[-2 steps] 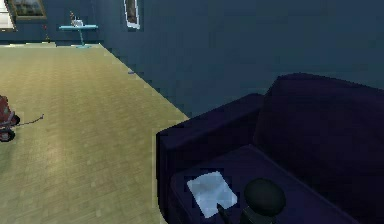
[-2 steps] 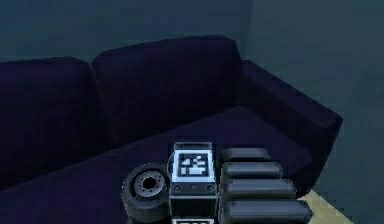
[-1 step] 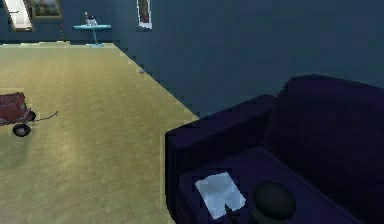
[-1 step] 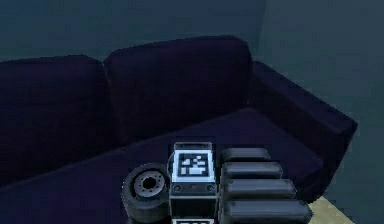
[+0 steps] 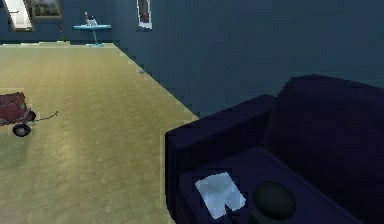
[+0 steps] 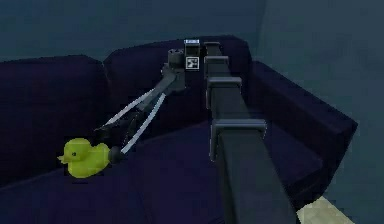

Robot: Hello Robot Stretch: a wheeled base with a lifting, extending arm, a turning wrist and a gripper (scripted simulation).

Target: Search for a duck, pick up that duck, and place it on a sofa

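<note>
- Since the duck (image 6: 86,157) sits on the sofa (image 6: 60,95) seat at the gripper (image 6: 108,143) tips, search looks done, placing nearly so.
- Gripper's state and hold cannot be told; drawing the arm (image 6: 235,150) back likely remains.

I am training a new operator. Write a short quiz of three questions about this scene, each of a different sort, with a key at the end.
1. True or false: the yellow toy duck lies on the seat of the dark blue upholstered sofa.
2. In the forward view, what stands at the left on the yellow-green floor?
A) a red toy wagon
B) a green bicycle
C) a white chair
3. Short answer: do the pictures settle whether the gripper holds the duck?

Key
1. True.
2. A.
3. No. The duck lies on the sofa seat at the gripper's far end, so it cannot be told.
</note>
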